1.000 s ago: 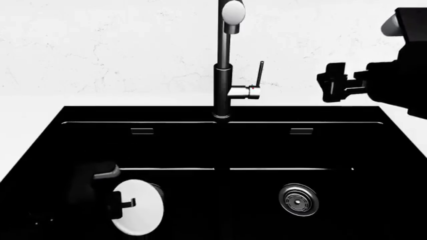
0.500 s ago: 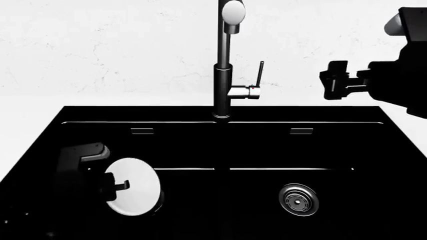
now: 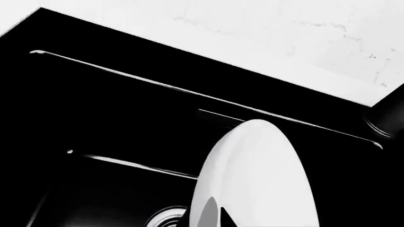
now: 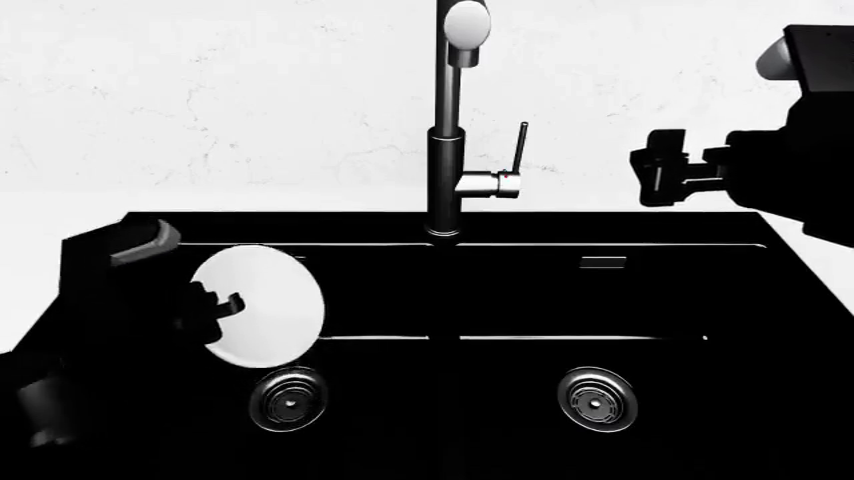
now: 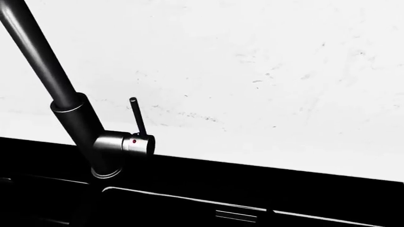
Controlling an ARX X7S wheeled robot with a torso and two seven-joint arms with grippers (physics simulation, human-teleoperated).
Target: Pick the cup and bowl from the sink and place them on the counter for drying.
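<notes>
Head view: the left gripper (image 4: pixel 214 305) pinches the rim of the bowl (image 4: pixel 260 305), holding it on edge and clear of the sink (image 4: pixel 534 300) floor, above the left basin's drain (image 4: pixel 288 398) and near the basin's left wall. The right gripper (image 4: pixel 657 168) hovers high above the sink's right side, short of its back edge, beside the faucet (image 4: pixel 449 150); whether its fingers are spread I cannot tell, and the cup is not visible.

Flat, even simulator light renders the counter (image 4: pixel 54 230) near pure white, its grey marbling faint. The black sink (image 4: pixel 534 290) swallows detail; thin highlights trace its ledges, and the left arm is hard to separate from the basin. The bowl (image 4: pixel 267 305) glares white. Focus looks sharp; no cast shadows show.
</notes>
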